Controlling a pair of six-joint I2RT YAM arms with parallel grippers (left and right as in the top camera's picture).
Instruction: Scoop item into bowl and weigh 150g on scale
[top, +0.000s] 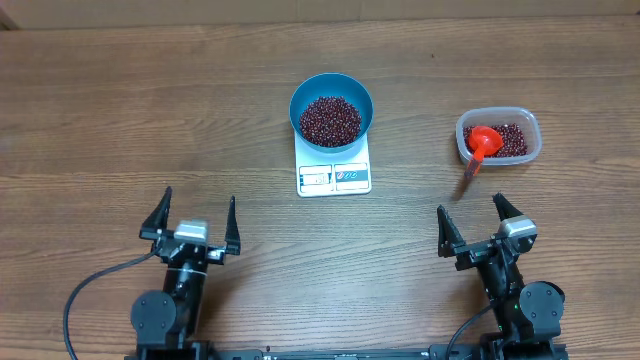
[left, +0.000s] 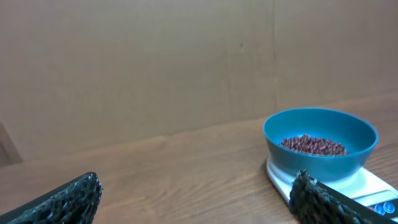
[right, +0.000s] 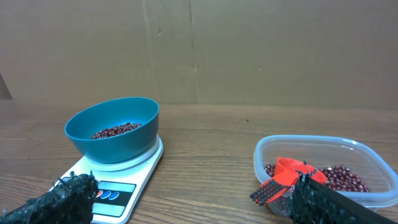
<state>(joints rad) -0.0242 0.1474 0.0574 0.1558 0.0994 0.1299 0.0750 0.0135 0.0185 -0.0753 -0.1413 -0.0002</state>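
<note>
The bright-blue bowl (top: 300, 98) is seen standing on the white scale (top: 334, 176) near the middle of the wooden table (top: 110, 120), and a heap of dark red-brown beans (top: 331, 119) is held inside it. The display edge of the scale is turned towards the arms; its reading cannot be made out. To the right, well apart from the scale, a clear plastic tub (top: 534, 128) is set, in which more beans are kept together with a red scoop (top: 484, 142). The scoop's handle is laid over the near rim of the tub and appears dark and ribbed at its end, though that part is blurred. The left gripper (top: 200, 197) is held near the table's front edge, left of the scale, its jaws spread wide and empty. The right gripper (top: 469, 204) is held just in front of the tub, its jaws likewise spread wide and empty.
</note>
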